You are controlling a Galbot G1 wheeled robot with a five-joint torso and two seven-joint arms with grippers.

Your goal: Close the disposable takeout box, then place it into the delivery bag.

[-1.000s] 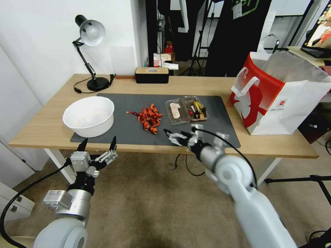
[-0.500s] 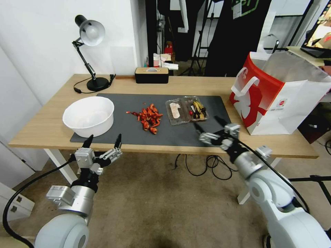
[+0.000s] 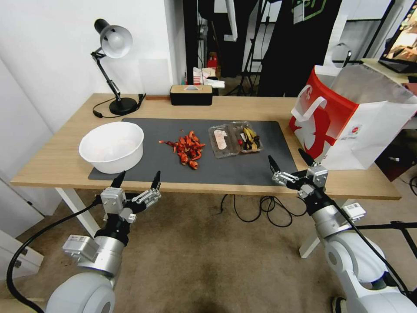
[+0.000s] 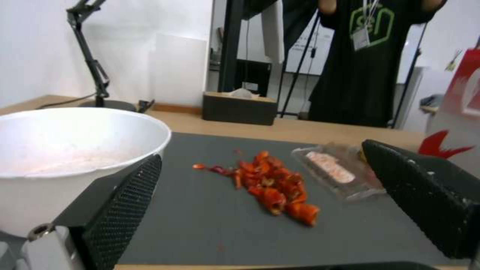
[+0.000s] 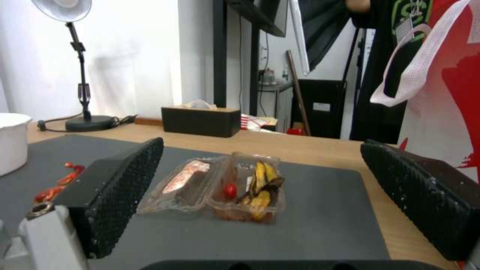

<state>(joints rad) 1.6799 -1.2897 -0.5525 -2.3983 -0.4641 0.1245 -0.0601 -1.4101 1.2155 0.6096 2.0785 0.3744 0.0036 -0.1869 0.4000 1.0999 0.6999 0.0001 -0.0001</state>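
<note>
Swinging out from the middle of the front edge, the right end effector (image 3: 292, 163) now sits near the front right part of the surface (image 3: 65, 152), just below the delivery bag (image 3: 347, 117). Its fingers are spread wide and hold nothing. The left end effector (image 3: 137, 179) has crept a little to the right along the front edge, under the white bowl (image 3: 111, 145) — it is also spread wide and empty.

So nothing has been grabbed yet. The disposable takeout box (image 3: 236, 139) lies open and flat on the dark mat (image 3: 243, 167), toward the back right part of it, well apart from both arms. The bag stands open at the right end of the surface. My guess is that the right arm has drawn aside to let the left one reach the box, so the closing step has not begun.

From the head, the box looks small and its food is hard to read. The right wrist view is closer: between its two black pads (image 5: 120, 187) you can see both halves of the box (image 5: 220, 187), one with pinkish-white food, one with yellow-black bits and a small red piece. The left wrist view shows the bowl (image 4: 75, 157) right beside it and a pile of red pieces (image 4: 272, 185) on the mat.
</note>
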